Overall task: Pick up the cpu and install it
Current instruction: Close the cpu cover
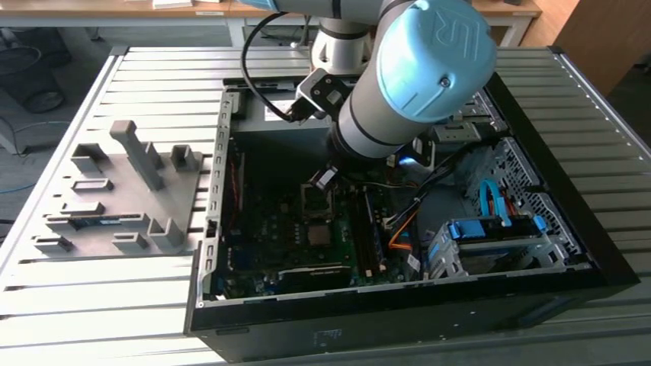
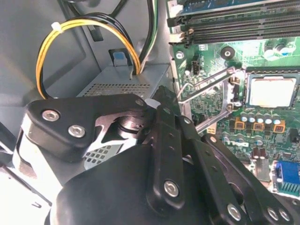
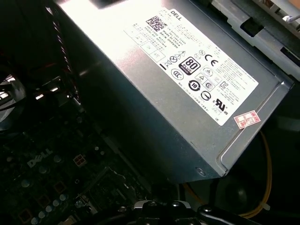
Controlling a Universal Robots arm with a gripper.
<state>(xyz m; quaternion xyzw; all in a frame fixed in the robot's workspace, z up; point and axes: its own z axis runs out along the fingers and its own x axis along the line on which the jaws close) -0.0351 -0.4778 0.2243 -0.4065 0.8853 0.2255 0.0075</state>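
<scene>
Black jointed gripper metalwork crowds the second wrist view; wide or narrow, I cannot tell. Scanning the exterior view, grey plastic fixture blocks stand at left, then the open black computer case at centre. Inside, the small square silver-topped cpu lies flat in its motherboard socket, just below the gripper in frame, apart from it.

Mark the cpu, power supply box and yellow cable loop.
cpu (image 2: 273,90): second wrist view, middle of its silver top.
power supply box (image 3: 197,75): first wrist view, labelled face.
yellow cable loop (image 2: 79,22): second wrist view, its arc.
</scene>
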